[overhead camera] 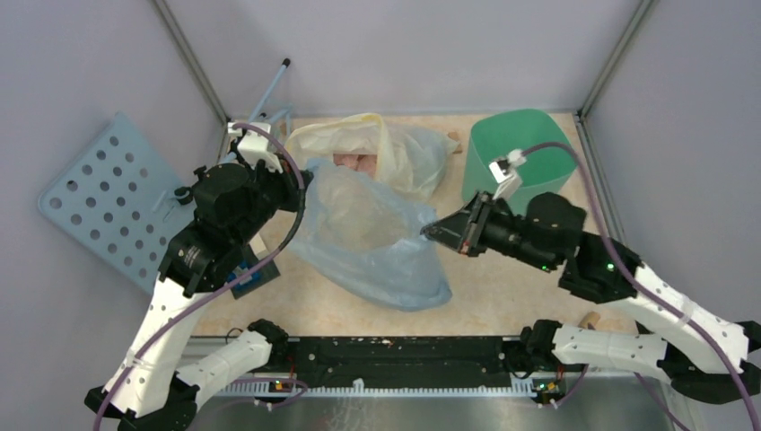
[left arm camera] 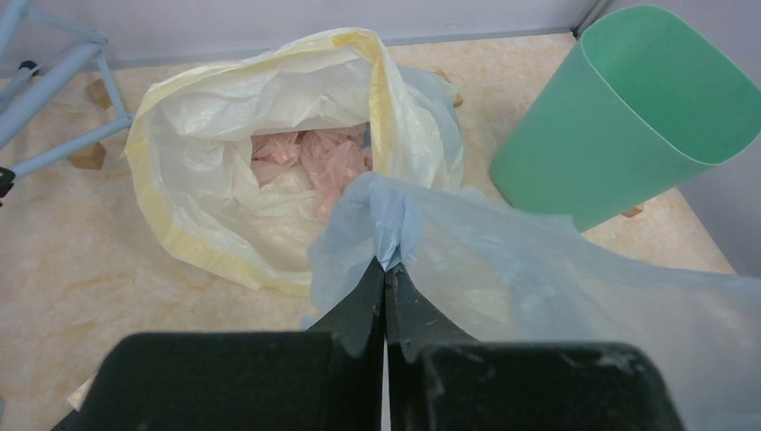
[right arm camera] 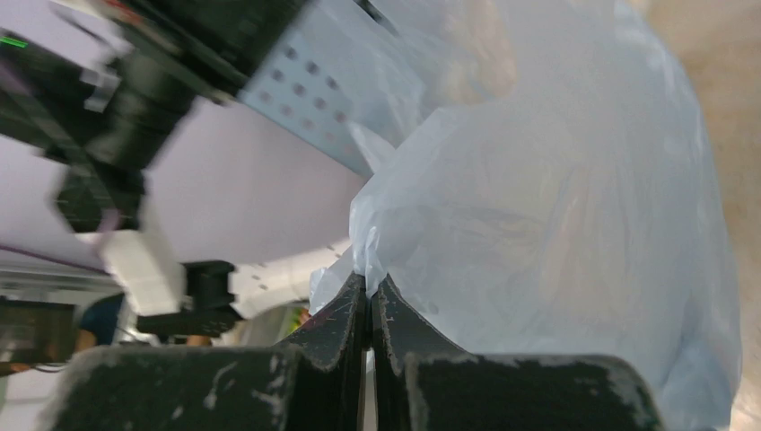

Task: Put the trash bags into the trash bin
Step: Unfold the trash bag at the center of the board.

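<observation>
While both arms pinch its edge, the pale-blue trash bag (overhead camera: pixel 372 242) hangs spread above the middle of the table (overhead camera: pixel 502 296). Its long axis runs diagonally from far left to near right. The left gripper (left arm camera: pixel 386 268) has its fingers pressed together on a fold of film at the bag's far-left corner. The right gripper (right arm camera: pixel 368 285) is likewise clamped tight on a peak of film at the bag's right edge, so the plastic stretches between the two. Which way the bag's mouth points cannot be told. Its far side overlaps the whitish bag with yellow rim (overhead camera: pixel 395 144), which gapes toward the left wrist camera with pink material (left arm camera: pixel 310 162) inside. The mint-green trash bin (overhead camera: pixel 525 148) sits at the far right corner, just behind the right gripper and apart from the blue bag.
</observation>
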Controlling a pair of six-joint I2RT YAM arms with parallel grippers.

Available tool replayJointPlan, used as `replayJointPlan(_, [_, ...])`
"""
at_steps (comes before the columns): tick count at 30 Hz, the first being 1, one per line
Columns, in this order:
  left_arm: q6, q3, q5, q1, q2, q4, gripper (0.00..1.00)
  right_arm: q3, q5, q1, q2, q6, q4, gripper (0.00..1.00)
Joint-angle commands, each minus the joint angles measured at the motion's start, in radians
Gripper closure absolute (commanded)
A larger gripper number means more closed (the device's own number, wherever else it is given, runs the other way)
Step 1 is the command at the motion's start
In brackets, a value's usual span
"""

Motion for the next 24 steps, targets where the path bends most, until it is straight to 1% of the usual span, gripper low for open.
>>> replayJointPlan(1, [0.024, -0.011, -0.093, 0.004, -0.01, 0.014, 1.0, 0.156, 0.128, -0.002, -0.085, -0.023, 0.053, 1.0])
replayJointPlan(3, [0.024, -0.033, -0.111, 0.003, -0.017, 0.019, 1.0, 0.162, 0.21, -0.004, -0.111, -0.043, 0.038, 1.0])
replayJointPlan(7, [0.019, -0.045, -0.103, 0.004, -0.016, 0.032, 1.0, 0.14, 0.384, -0.003, -0.144, -0.085, -0.035, 1.0])
replayJointPlan(9, [0.017, -0.036, -0.108, 0.003, -0.008, 0.035, 1.0, 0.127, 0.45, -0.002, -0.148, -0.109, -0.073, 1.0])
replayJointPlan(11, [0.01, -0.028, -0.113, 0.003, -0.005, 0.045, 1.0, 0.098, 0.494, -0.003, -0.149, -0.126, -0.077, 1.0])
replayJointPlan(13, [-0.003, -0.026, -0.094, 0.003, -0.009, 0.068, 1.0, 0.048, 0.493, -0.003, -0.14, -0.124, -0.053, 1.0])
replayJointPlan(15, [-0.016, -0.032, -0.05, 0.003, -0.019, 0.108, 1.0, 0.009, 0.43, -0.003, -0.112, -0.121, -0.014, 1.0])
replayJointPlan(16, [-0.022, -0.035, -0.025, 0.003, -0.026, 0.128, 1.0, 0.02, 0.411, -0.003, -0.087, -0.121, -0.01, 1.0])
replayJointPlan(18, [-0.031, -0.035, 0.011, 0.003, -0.025, 0.152, 1.0, 0.098, 0.389, -0.003, -0.036, -0.142, -0.02, 1.0])
replayJointPlan(20, [-0.035, -0.026, 0.014, 0.004, -0.015, 0.141, 0.99, 0.207, 0.372, -0.004, 0.004, -0.174, -0.028, 1.0])
replayJointPlan(22, [-0.031, -0.025, -0.02, 0.004, -0.003, 0.125, 0.98, 0.279, 0.367, -0.003, 0.029, -0.194, -0.02, 1.0])
replayJointPlan(24, [-0.027, -0.043, -0.064, 0.004, 0.004, 0.123, 0.97, 0.294, 0.373, -0.003, 0.043, -0.188, -0.009, 1.0])
